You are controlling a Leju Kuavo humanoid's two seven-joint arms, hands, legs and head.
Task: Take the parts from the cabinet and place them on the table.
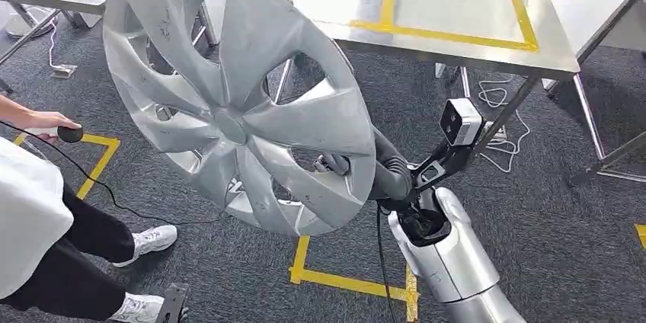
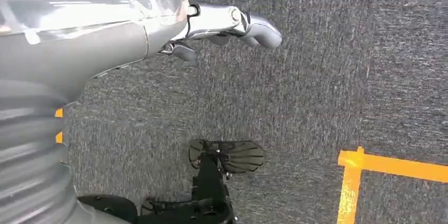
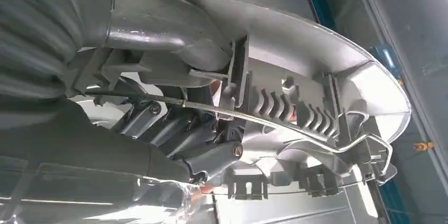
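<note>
Right hand (image 1: 358, 171) clamped on rim of silver hubcap (image 1: 228, 94), held upright, clear of steel table (image 1: 472, 41) at 12 o'clock. Left hand (image 2: 222, 26) hangs free, fingers apart. Advice: lift above edge, tilt flat, lower inside yellow tape square (image 1: 526, 14).

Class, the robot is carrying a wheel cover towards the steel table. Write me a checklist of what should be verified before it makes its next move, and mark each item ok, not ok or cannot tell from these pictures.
1. Right robot hand grips the wheel cover at its rim: ok; the right wrist view shows fingers wrapped behind the rim.
2. Grip firm enough for a one-hand carry: cannot tell.
3. Left robot hand free, holding nothing above the carpet: ok.
4. Steel table has bare surface inside the yellow tape square: ok.
5. Person clear of the path: not ok; they stand close beside the cover.
6. Cables on the floor under the table: not ok, a possible trip risk.
</note>
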